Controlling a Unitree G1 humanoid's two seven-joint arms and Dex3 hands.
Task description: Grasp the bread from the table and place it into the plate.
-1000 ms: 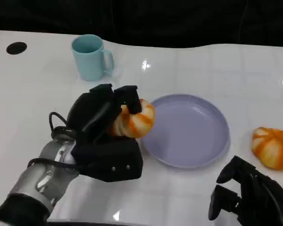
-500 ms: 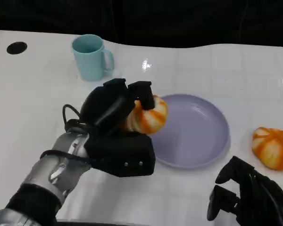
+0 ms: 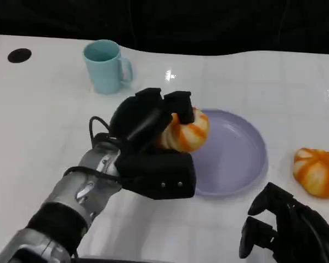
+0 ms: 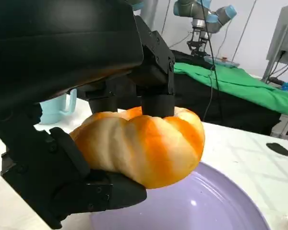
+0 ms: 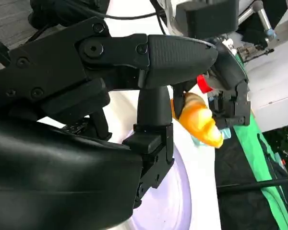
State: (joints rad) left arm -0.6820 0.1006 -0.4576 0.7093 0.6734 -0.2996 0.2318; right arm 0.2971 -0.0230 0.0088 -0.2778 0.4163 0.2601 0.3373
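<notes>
Second bread beside plate

Bright, even light from overhead, with small white glare spots on the glossy table and a faint sheen on the plate. Soft shadows only. Slightly soft head view throughout. Black, underexposed backdrop behind the table. Close black fingers fairly sharp in both wrist views.
</notes>
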